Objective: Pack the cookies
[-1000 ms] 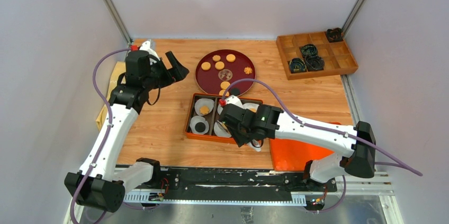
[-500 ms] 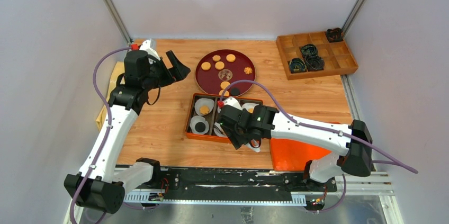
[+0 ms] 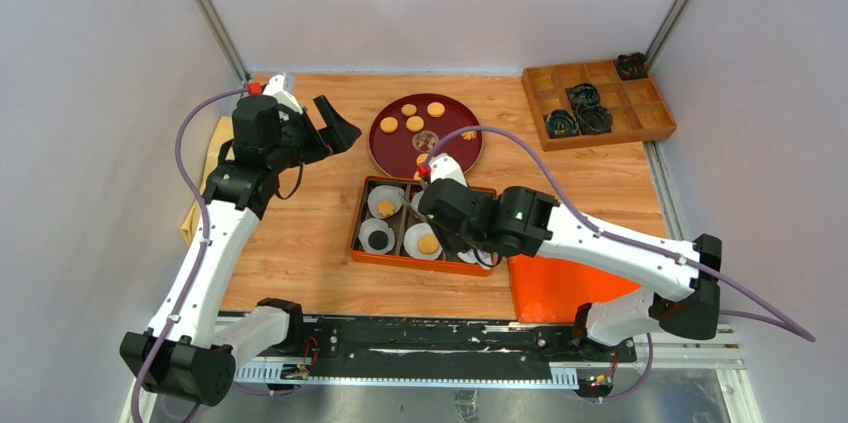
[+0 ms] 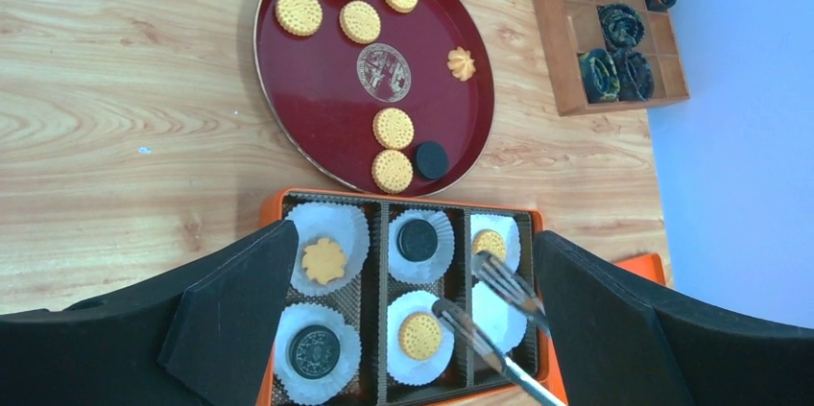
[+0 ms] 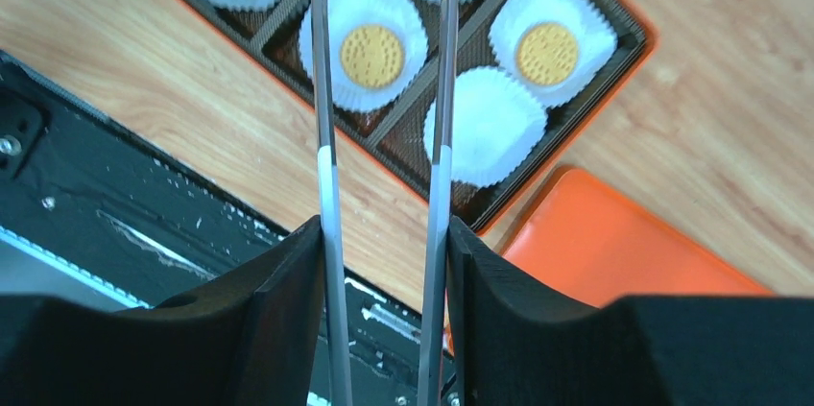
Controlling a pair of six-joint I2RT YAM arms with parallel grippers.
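Several cookies (image 4: pixel 360 21), tan, knobbly orange and one black, lie on the round red plate (image 4: pixel 317 118). The orange box (image 3: pixel 358 218) holds white paper cups with cookies: an orange one (image 4: pixel 324 260), two black (image 4: pixel 417 240), two tan (image 5: pixel 371 55). One cup (image 5: pixel 485 126) is empty. My right gripper (image 5: pixel 384 233) holds metal tongs (image 5: pixel 324 137), whose arms stand apart and empty above the box's front middle cup; they also show in the left wrist view (image 4: pixel 499 296). My left gripper (image 4: pixel 413 243) is open and empty, high above the table to the left of the plate (image 3: pixel 335 133).
An orange lid (image 3: pixel 560 288) lies right of the box at the front. A wooden compartment tray (image 3: pixel 598 103) with black items stands at the back right. A yellow cloth (image 3: pixel 205 183) lies at the left edge under the left arm.
My right gripper with the tongs has moved up and slightly back from over the box's front middle cup, uncovering a tan cookie lying in that cup. The left arm has not moved.
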